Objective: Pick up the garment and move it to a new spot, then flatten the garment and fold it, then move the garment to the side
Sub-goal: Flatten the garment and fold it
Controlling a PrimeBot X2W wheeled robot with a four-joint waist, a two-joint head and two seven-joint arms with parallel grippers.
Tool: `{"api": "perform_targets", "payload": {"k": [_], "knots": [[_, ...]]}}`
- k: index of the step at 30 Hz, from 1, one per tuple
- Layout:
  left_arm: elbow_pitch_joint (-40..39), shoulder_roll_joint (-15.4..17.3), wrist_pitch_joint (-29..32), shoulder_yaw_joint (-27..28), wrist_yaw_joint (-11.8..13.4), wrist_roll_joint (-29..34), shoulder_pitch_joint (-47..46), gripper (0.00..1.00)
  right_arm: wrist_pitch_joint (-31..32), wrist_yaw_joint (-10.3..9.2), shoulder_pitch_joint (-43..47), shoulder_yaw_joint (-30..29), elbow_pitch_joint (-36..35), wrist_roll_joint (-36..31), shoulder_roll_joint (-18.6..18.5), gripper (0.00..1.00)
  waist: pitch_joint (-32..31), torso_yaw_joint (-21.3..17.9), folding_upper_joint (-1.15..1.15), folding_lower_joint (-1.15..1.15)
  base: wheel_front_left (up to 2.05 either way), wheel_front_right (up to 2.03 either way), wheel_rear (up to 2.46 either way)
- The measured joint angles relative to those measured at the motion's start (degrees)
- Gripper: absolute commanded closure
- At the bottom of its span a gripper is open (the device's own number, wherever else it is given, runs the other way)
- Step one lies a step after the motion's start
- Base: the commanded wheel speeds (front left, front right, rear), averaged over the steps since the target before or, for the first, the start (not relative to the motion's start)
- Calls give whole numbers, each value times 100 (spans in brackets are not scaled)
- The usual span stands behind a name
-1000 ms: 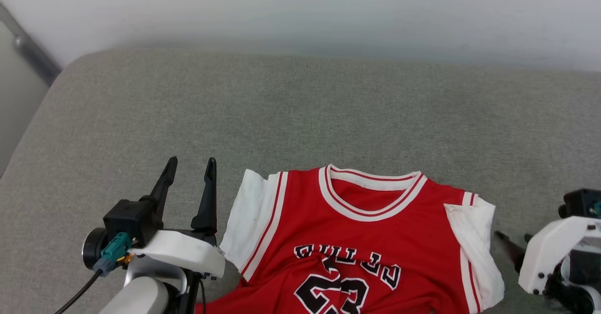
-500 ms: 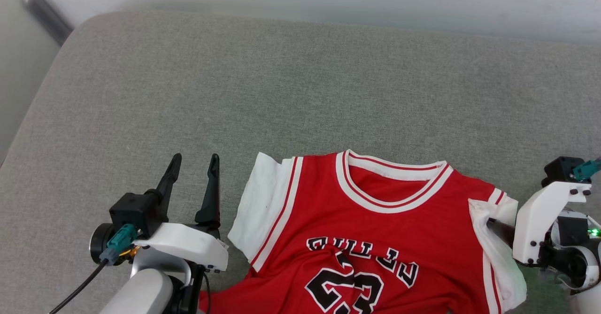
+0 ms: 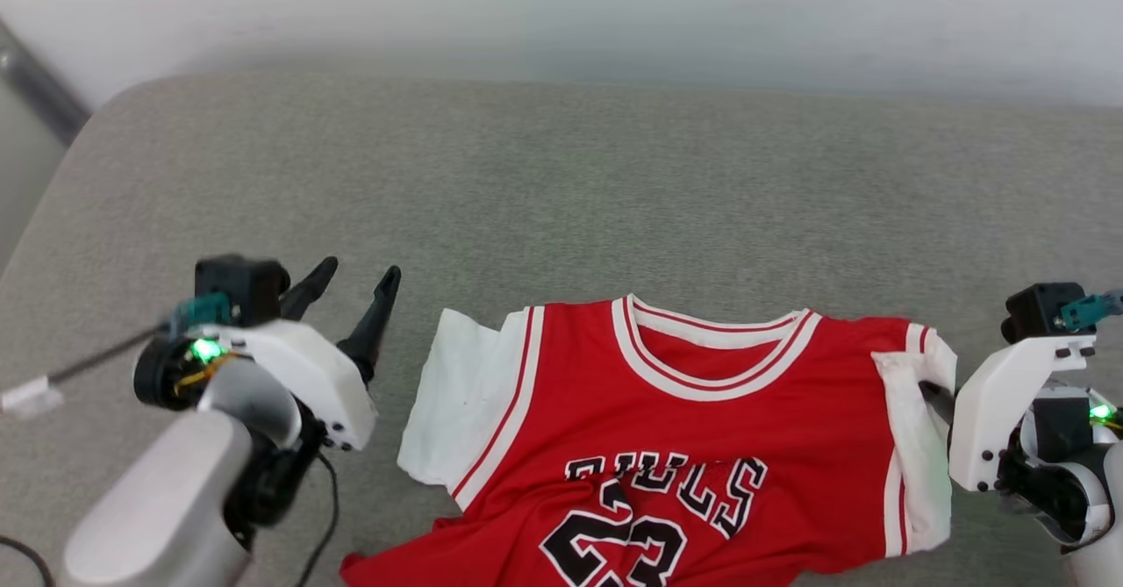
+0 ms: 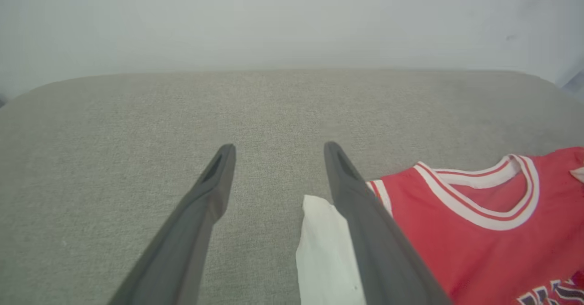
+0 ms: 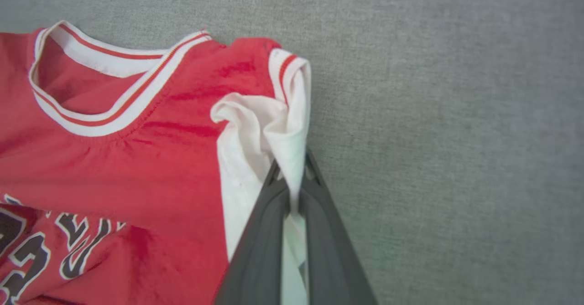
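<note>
The garment [image 3: 702, 447], a red jersey with white sleeves, striped trim and black lettering, lies face up on the grey cushion [image 3: 561, 183], collar toward the wall. My right gripper [image 5: 292, 168] is shut on the bunched white sleeve [image 5: 273, 127] at the garment's [image 5: 137, 159] right edge; in the head view its fingers are mostly hidden behind the white wrist mount [image 3: 996, 411]. My left gripper [image 3: 360, 271] stands open just left of the other white sleeve [image 3: 456, 411], holding nothing. From the left wrist, that gripper [image 4: 278, 147] points at bare cushion, its right finger crossing the garment's [image 4: 479, 232] sleeve.
A pale wall [image 3: 561, 17] runs behind the cushion. The cushion's rounded left edge [image 3: 53, 218] drops away near a dark rail [image 3: 39, 87]. Bare cushion stretches beyond the collar and to the right of the garment [image 5: 456, 136].
My right gripper has moved in to the right sleeve and shut on it, bunching the fabric. The left arm has turned a little, still open. The head camera has shifted.
</note>
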Motion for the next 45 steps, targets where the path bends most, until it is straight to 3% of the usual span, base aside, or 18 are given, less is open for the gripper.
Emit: {"api": "perform_targets", "payload": {"k": [6, 9, 20, 21, 22, 23, 24, 30, 37, 45], "knots": [[732, 285, 1578, -386, -693, -386, -601, 0, 7, -1, -12, 44, -279, -30, 48, 100, 7, -345, 0, 0, 0, 0, 0], [1048, 311, 2165, -535, -921, -536, -826, 0, 11, -1, 4, 80, -408, -21, 130, 100, 84, -507, 0, 0, 0, 0, 0], [2089, 119, 3465, -993, -1216, -864, -1403, 0, -24, -1, -37, 220, -500, -4, 337, 100, 516, -939, 0, 0, 0, 0, 0], [2169, 101, 3555, -1007, -1217, -869, -1452, 18, -26, -1, -39, 232, -497, 1, 339, 100, 538, -966, 0, -1, 0, 0, 0], [2231, 66, 3632, -1009, -1217, -907, -1489, 58, -53, -1, -43, 233, -491, 13, 339, 100, 557, -987, 0, -1, 0, 0, 0], [2285, 27, 3691, -1010, -1216, -943, -1514, 90, -56, -1, -55, 233, -486, 21, 337, 100, 570, -1004, 0, -1, 0, 0, 0], [2330, 4, 3711, -1011, -1214, -940, -1542, 100, -57, -1, -74, 233, -477, 22, 332, 100, 575, -1015, 0, -1, 0, 0, 0], [2552, -268, 3145, -1048, -1042, -709, -1631, 100, -176, 0, -231, 237, -439, -31, 191, 100, 452, -952, 0, -1, 0, 0, 0], [2815, -475, 1908, -757, -644, -338, -2325, 100, -299, 2, -864, 245, 83, -141, -131, 100, -73, -704, 0, 0, 0, 0, 0], [3227, -610, 1210, -389, -675, -330, -3354, 100, -714, 3, -2103, 560, 521, -212, -504, 100, -408, -516, 0, 0, 0, 0, 0]]}}
